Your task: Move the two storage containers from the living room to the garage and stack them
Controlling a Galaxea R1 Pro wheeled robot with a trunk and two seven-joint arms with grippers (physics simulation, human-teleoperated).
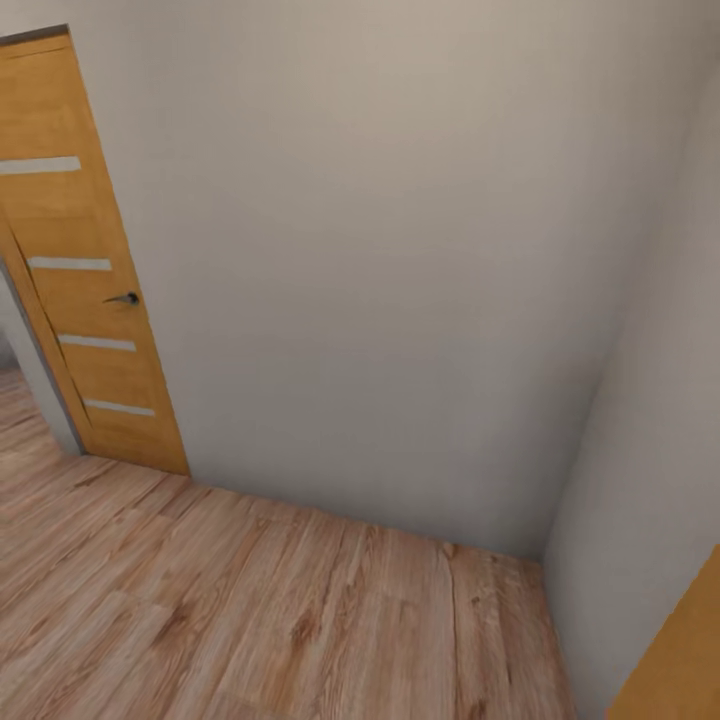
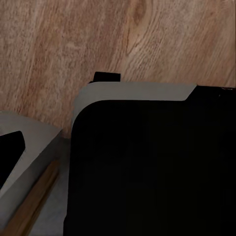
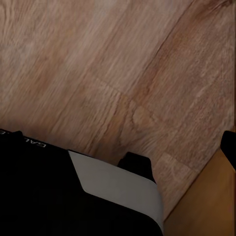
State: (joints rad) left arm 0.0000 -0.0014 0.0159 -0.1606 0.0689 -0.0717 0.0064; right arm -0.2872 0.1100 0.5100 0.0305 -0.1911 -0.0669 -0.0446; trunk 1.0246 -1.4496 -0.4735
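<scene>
The two storage containers are out of view, and so is the garage. The head view looks down into a corner of plain white walls (image 1: 380,250) above light wood-plank flooring (image 1: 250,600). In the left wrist view, the robot's black and grey body (image 2: 147,167) hangs over the same plank floor (image 2: 73,44). Part of that body (image 3: 39,191) also sits above the planks (image 3: 98,64) in the right wrist view.
An orange-brown wooden door (image 1: 85,270) with pale strips and a dark handle (image 1: 125,298) stands closed at the left. A gap (image 1: 15,400) beside it leads onto more plank floor. A second white wall (image 1: 650,450) closes the right side, with an orange-brown panel (image 1: 680,660) at its foot.
</scene>
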